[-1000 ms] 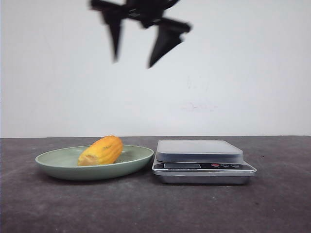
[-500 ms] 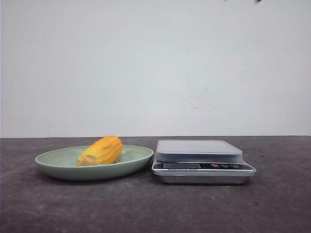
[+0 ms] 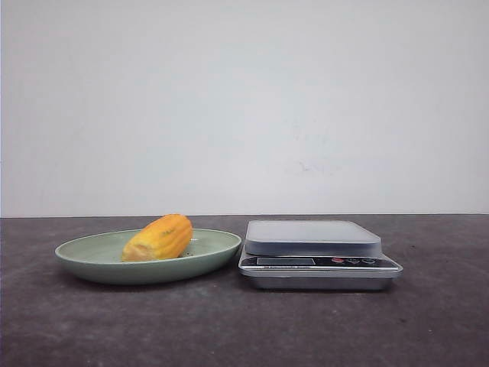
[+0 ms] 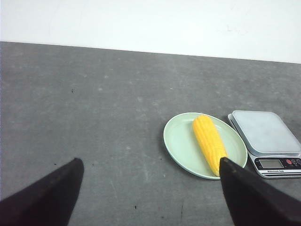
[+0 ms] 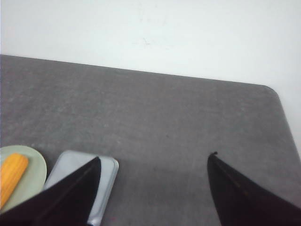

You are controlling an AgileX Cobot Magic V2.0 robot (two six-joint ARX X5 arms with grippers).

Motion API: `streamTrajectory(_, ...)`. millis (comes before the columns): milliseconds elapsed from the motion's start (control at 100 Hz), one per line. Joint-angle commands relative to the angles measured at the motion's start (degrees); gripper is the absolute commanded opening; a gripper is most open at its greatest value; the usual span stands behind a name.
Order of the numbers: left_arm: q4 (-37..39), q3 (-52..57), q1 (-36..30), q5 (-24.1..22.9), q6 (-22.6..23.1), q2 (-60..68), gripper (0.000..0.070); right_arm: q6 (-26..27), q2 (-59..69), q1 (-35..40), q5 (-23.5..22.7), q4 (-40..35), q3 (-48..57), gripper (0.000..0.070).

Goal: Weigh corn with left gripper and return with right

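Front low, table-level; 2 wrist views high, sharing plate (image 4: 178, 141), scale (image 5: 101, 188).

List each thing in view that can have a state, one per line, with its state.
corn: lying on its side in the plate, not held.
plate: on the table beside the scale, holding the corn.
scale: platform bare; display too small to read.
left gripper: open, holding nothing, above the table.
right gripper: open, holding nothing.

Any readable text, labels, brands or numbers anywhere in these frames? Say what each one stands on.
Little text can be read in any view.
The scale has a display window and small buttons on its front panel, with "Electronic Scale" under the display, but any digits or other labels there are too small and blurred to read.
The corn, the plate and the wall show no writing.
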Motion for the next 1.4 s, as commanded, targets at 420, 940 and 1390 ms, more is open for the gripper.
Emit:
streamTrajectory(420,0.66,0.50,-0.44,0.07,-0.11,0.20,0.0524,3.61,-28.81,0.13,1.25,-7.23,-12.39,0.0370)
streamTrajectory(940,0.35,0.50,-0.44,0.04,-1.11,0.20,0.0012,5.05,-31.08,0.09,2.69,-11.13,-12.41,0.0007)
streamTrajectory(1390,0.48,0.52,-0.44,0.04,-1.14,0.20,0.0016,5.03,-31.08,0.09,2.71,-11.21,-12.41,0.0007)
